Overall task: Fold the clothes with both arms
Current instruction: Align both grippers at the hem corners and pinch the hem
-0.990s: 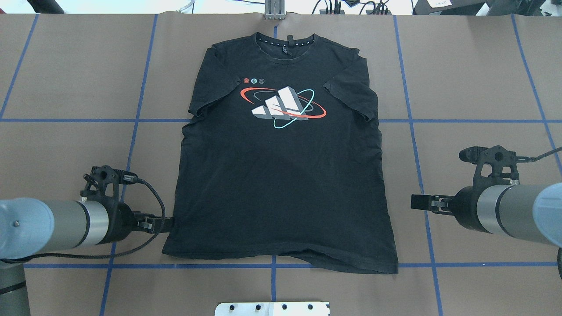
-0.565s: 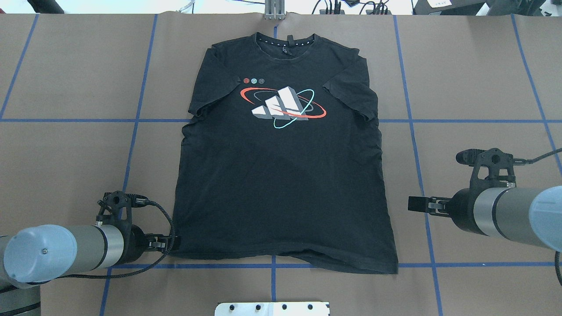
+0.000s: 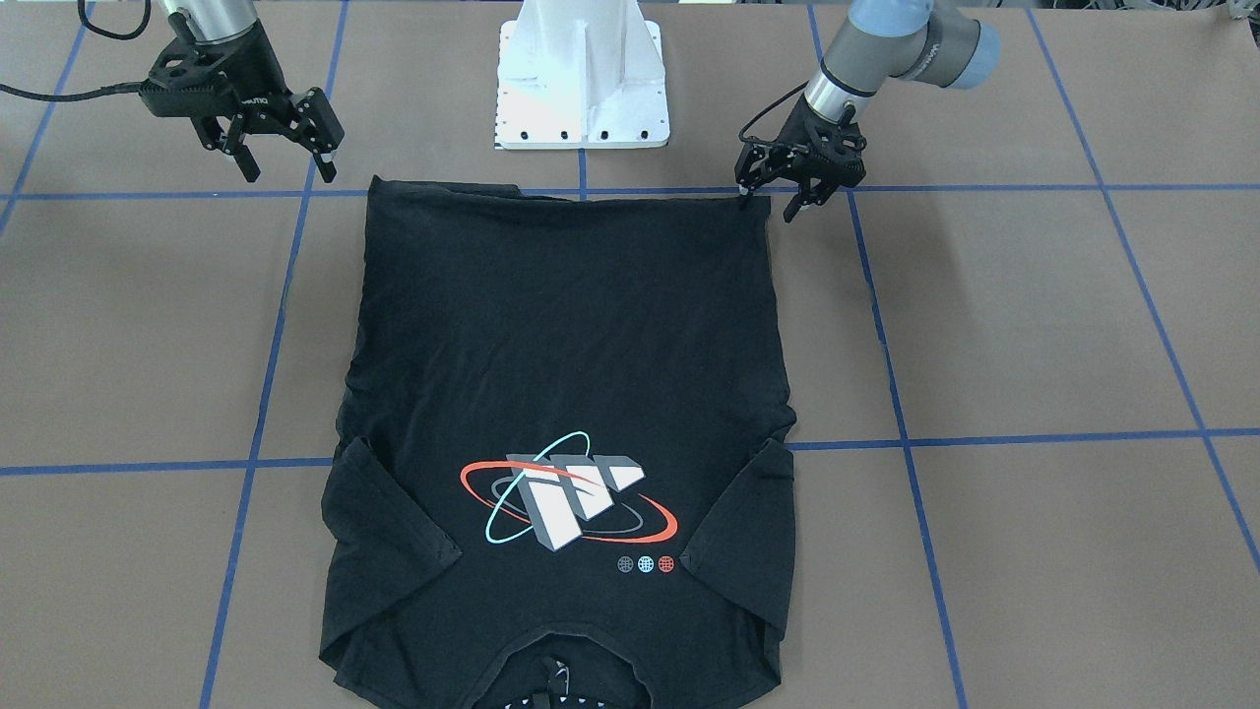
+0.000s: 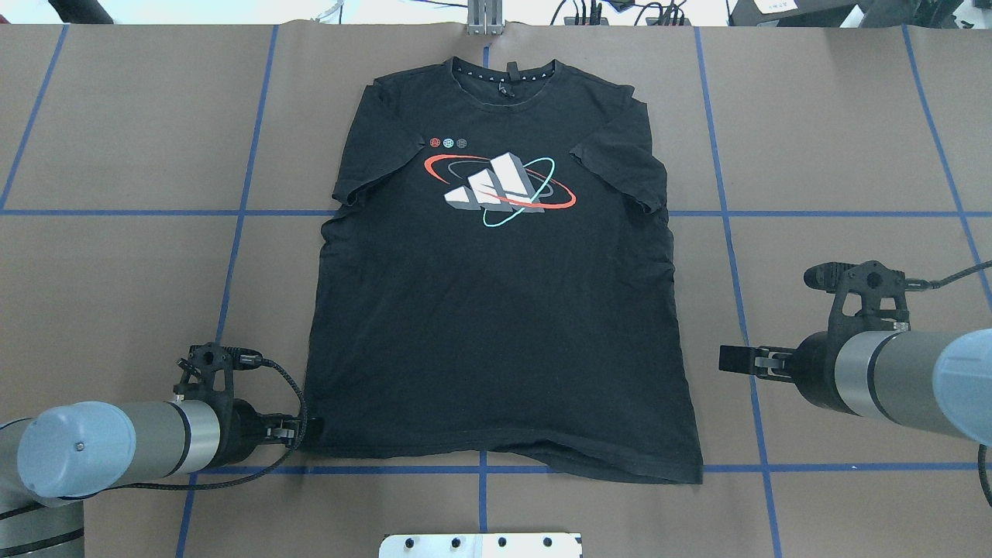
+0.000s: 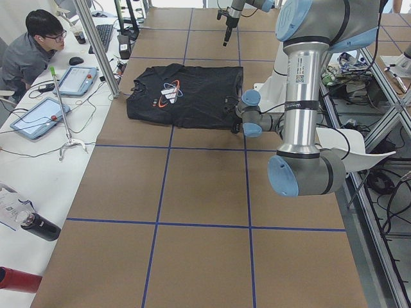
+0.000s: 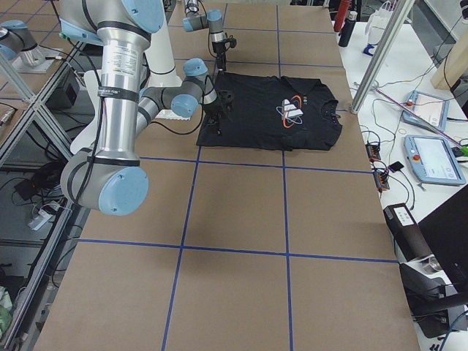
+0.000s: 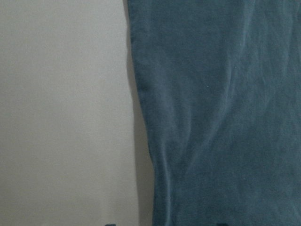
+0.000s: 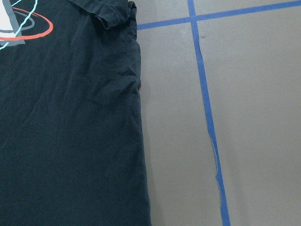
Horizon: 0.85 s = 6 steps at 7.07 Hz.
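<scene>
- T-shirt [image 4: 496,325] lies flat on table [image 4: 837,139], print up, collar away from robot.
- Left gripper [image 3: 770,202]: jaws apart, one fingertip touching hem corner on its side.
- Right gripper [image 3: 285,162]: jaws wide, holding nothing, raised well above table beside the shirt.

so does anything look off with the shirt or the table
Nothing serious. The T-shirt lies flat, print up, but its hem is wavy and sags lower toward the robot's right. The blue tape strip beside that edge is wrinkled and kinked.
</scene>
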Each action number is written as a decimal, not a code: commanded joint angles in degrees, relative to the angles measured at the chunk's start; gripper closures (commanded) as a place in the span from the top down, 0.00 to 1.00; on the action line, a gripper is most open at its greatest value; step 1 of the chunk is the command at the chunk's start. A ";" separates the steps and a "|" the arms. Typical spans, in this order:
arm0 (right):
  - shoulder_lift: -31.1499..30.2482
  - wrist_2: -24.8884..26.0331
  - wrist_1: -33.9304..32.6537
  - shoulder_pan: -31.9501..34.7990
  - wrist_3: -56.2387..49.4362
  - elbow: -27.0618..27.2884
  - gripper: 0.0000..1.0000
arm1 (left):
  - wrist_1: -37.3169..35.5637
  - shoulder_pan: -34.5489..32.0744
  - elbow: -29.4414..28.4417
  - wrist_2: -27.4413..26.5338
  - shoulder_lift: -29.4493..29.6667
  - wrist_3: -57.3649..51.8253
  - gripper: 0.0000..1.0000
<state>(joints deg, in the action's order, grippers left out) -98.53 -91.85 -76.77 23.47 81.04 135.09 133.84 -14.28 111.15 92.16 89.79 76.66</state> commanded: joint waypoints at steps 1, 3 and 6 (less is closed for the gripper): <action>0.00 0.27 0.04 0.00 0.00 -0.09 1.00 | 0.20 0.05 0.38 0.13 -0.14 0.07 0.64; 0.00 0.27 0.04 0.00 0.00 -0.09 1.00 | 0.20 0.40 0.47 0.21 -0.23 0.07 0.64; 0.09 0.89 0.04 0.00 0.00 -0.17 1.00 | 0.28 1.80 0.65 0.21 -0.14 -0.02 0.61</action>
<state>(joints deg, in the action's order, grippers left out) -98.47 -91.15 -76.77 23.47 81.03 134.94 134.11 -13.01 111.74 92.37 89.64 76.67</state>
